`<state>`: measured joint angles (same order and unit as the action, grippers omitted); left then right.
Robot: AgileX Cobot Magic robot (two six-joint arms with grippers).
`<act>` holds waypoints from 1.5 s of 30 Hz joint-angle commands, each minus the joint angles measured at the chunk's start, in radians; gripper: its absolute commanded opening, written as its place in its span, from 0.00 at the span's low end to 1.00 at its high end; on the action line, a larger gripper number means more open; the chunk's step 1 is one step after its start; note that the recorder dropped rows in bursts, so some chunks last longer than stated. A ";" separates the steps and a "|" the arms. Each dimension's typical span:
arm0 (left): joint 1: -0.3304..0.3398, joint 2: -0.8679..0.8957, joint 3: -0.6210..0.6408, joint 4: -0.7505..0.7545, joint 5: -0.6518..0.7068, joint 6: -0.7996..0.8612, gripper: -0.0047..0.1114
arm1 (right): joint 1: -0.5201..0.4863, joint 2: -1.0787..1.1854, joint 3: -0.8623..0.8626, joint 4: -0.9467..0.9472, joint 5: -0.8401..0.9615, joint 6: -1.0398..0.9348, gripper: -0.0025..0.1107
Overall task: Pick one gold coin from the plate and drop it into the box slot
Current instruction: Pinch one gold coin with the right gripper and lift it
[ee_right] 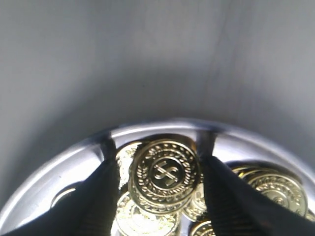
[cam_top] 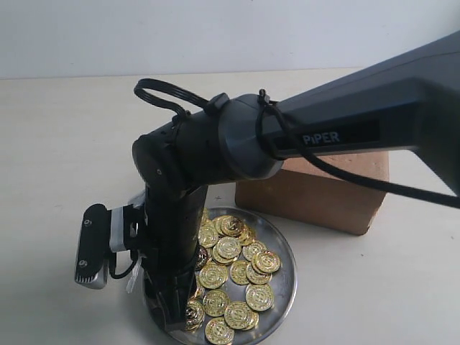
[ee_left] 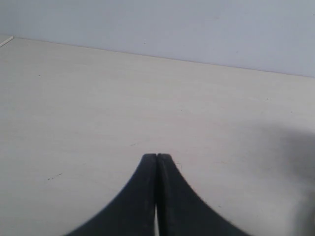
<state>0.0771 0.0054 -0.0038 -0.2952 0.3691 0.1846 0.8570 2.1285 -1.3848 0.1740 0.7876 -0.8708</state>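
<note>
The pale table (cam_top: 57, 144) and blank wall (cam_top: 215, 29) are leaving open working room, and the right arm (cam_top: 345, 122) is hanging over the plate (cam_top: 284, 284), with the box (cam_top: 316, 194) sitting at one o'clock from it — its slot not showing. The right gripper (ee_right: 157, 147) is holding its jaws spread around one gold coin (ee_right: 165, 172) lying on top, apparently lining up a pinch, while the left gripper (ee_left: 156, 157), pressed together, is hovering over bare table, out of the way.
</note>
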 commanded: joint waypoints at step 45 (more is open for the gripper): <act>0.003 -0.005 0.004 -0.003 -0.006 -0.004 0.04 | -0.008 -0.141 -0.010 0.010 0.091 0.122 0.26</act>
<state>0.0771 0.0054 -0.0038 -0.2952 0.3691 0.1846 0.8570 2.0184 -1.3848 0.1842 0.8470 -0.7998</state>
